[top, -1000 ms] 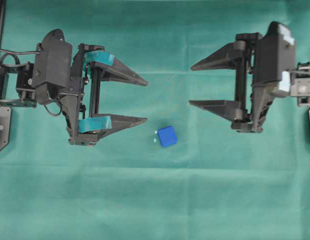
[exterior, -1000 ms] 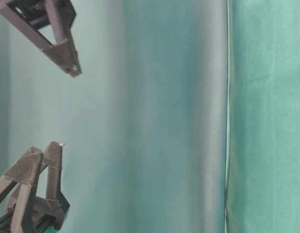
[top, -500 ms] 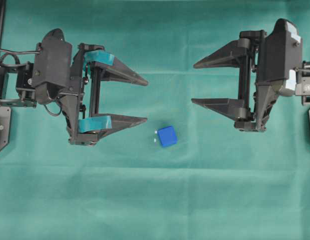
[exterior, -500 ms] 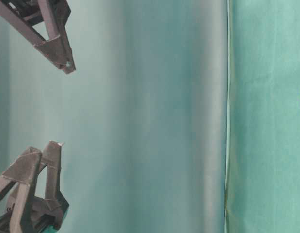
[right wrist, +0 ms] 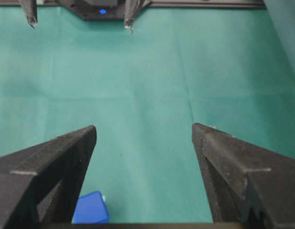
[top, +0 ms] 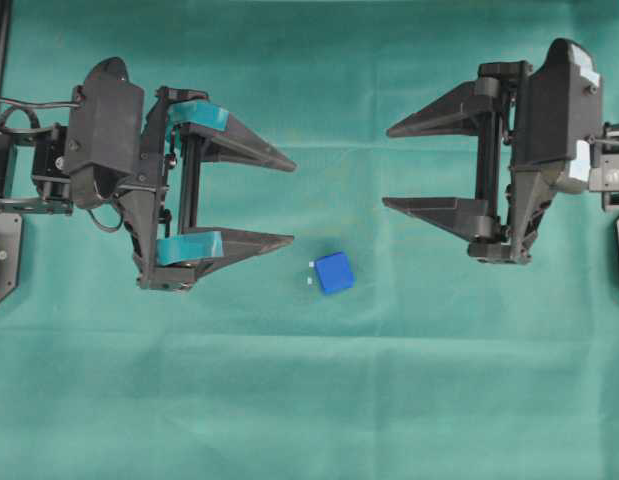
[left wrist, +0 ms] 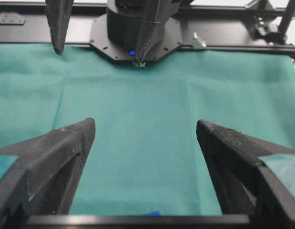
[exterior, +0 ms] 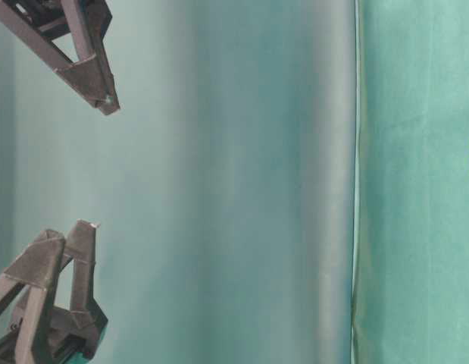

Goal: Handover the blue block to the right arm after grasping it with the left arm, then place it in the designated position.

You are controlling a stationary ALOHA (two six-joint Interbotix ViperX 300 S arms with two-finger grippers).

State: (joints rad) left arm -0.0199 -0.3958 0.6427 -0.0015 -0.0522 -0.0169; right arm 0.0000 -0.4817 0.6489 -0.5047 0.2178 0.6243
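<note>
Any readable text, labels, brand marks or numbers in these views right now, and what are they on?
None: no word, number or brand reads in any view.
Blue block: plain faces, no lettering visible.
Right gripper: whitish patches on its housing, blank or too small to read.
Left gripper: teal bands, no print.
Green cloth: small white dots beside the block, marks only, not text.
</note>
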